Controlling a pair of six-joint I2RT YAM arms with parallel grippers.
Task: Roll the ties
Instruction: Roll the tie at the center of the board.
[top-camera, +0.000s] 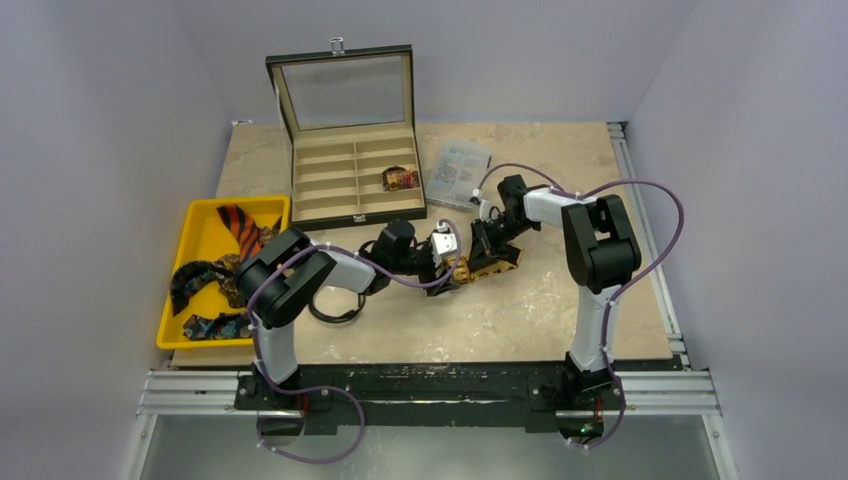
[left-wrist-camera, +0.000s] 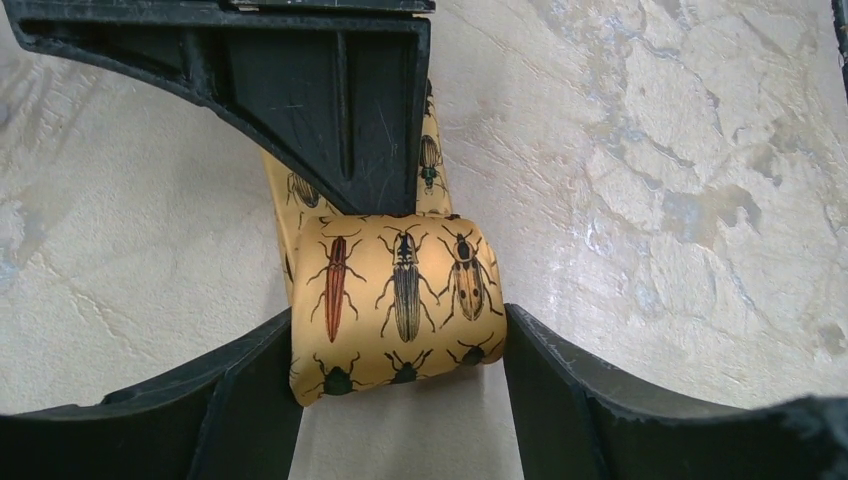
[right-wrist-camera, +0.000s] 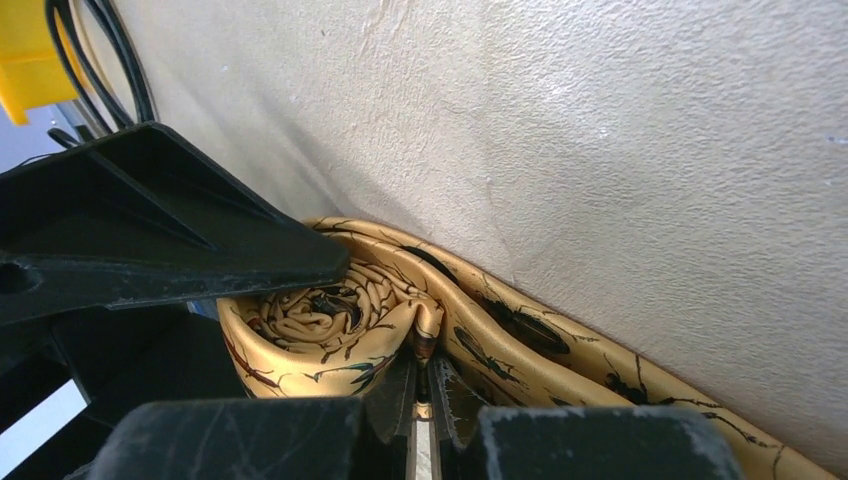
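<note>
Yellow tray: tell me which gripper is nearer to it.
Left. The left gripper is open around the gold tie roll mid-table, on the side facing the yellow tray; the right gripper is just beyond, farther from the tray.

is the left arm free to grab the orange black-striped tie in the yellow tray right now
Probably not: the left gripper is busy with the rolled tan-gold insect-print tie. The orange black-striped tie lies uncovered in the yellow tray nearby.

The gold tie (top-camera: 487, 262), printed with beetles, lies mid-table with one end wound into a roll and the rest trailing flat, while an orange tie (top-camera: 240, 228) with black stripes and crumpled dark ties (top-camera: 195, 275) lie in the left tray (top-camera: 235, 202), and a rolled tie (top-camera: 401, 178) sits in the far box (top-camera: 325, 175).
</note>
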